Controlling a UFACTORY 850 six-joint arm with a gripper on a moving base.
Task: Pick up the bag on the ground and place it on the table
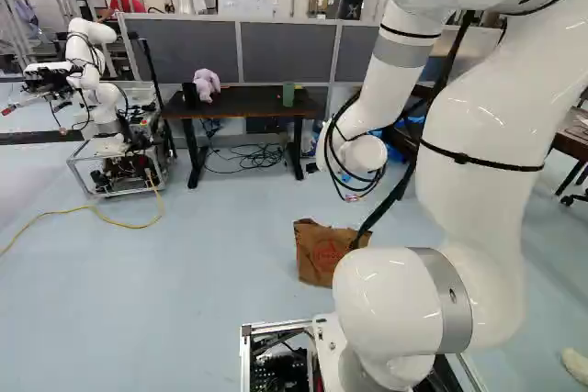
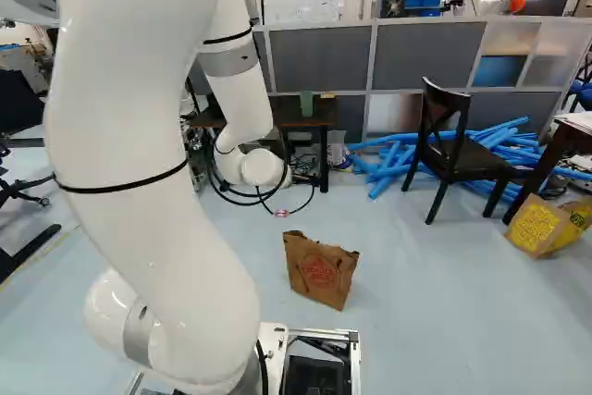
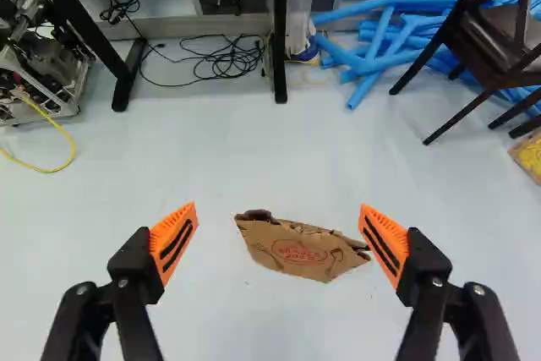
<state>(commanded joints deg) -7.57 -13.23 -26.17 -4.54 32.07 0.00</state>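
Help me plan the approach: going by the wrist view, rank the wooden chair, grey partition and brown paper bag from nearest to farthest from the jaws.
1. Brown paper bag: ahead, framed by the open jaws.
2. Wooden chair: off to the robot's right.
3. Grey partition: behind the chair.

Bright, diffuse light, apparently from overhead, fills the room. It lays a soft sheen on the pale floor (image 3: 203,141) ahead of the pincer (image 3: 278,209), where the brown paper bag (image 2: 319,271) casts only a faint shadow. In both base views, small white glints dot the glossy robot arm (image 1: 478,153).
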